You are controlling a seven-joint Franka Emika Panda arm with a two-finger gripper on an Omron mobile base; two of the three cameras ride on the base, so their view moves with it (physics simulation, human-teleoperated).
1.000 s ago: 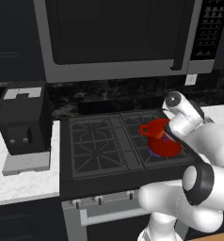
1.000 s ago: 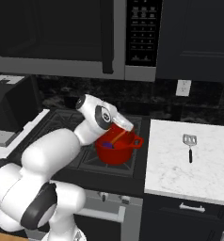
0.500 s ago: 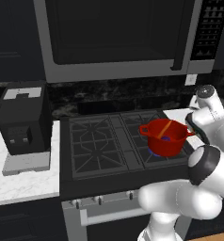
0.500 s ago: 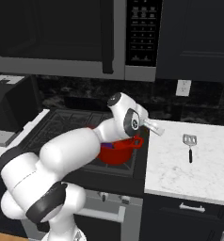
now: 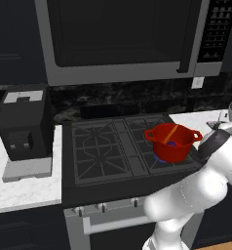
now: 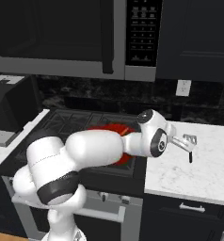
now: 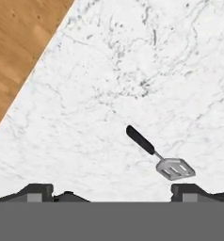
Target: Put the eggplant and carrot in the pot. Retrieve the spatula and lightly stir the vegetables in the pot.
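The microwave [image 5: 123,39] hangs over the stove [image 5: 123,146], dark cupboards around it. The stove sits between two stretches of white marble bench [image 6: 198,164]; on the left stretch stands a black coffee machine [image 5: 25,127] on a grey base.

The white arm [image 6: 95,150] reaches from the base across the front of the stove and out over the right-hand bench, its wrist turned down toward the marble.

The red pot [image 5: 172,141] stands on the stove's front right burner, a little blue flame showing under it. From the right base view, the arm covers most of the pot, leaving a red edge. Inside the pot, the carrot [image 5: 170,133] leans as a thin orange stick across the opening, and a small dark-purple patch beside it on the bottom is the eggplant [image 5: 171,144].

The spatula [image 7: 159,155] lies flat on the right-hand bench, well apart from the pot, with its black handle pointing one way and its slotted metal blade the other. In the hand view it lies ahead of the claw [image 7: 111,194], nearer the right fingertip [image 7: 189,190], touched by neither finger.

The claw hangs above the marble with its fingers spread wide apart and nothing between them.
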